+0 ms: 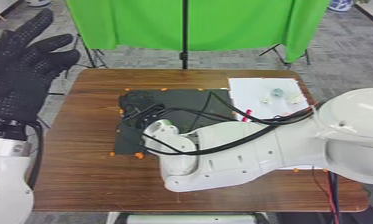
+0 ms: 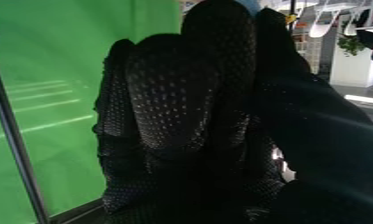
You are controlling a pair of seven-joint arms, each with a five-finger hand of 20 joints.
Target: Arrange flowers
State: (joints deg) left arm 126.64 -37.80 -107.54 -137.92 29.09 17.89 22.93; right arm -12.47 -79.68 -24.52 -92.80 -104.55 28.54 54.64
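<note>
One black-gloved left hand (image 1: pixel 22 75) spread | black-gloved right hand (image 1: pixel 140 102) at dark-grey mat (image 1: pixel 187 95), grip: cannot tell | black cables (image 1: pixel 243 143), white jointed arm (image 1: pixel 231 162) partly block mat

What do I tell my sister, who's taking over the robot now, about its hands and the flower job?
Left robot hand: open, raised at the table's left side, empty.
Right robot hand: over the dark mat; can't tell what it holds.
Things: small greenish thing on the white sheet; red thing by the right arm.
Done: can't tell.
Left: probably the arranging; check under the right hand first.
</note>
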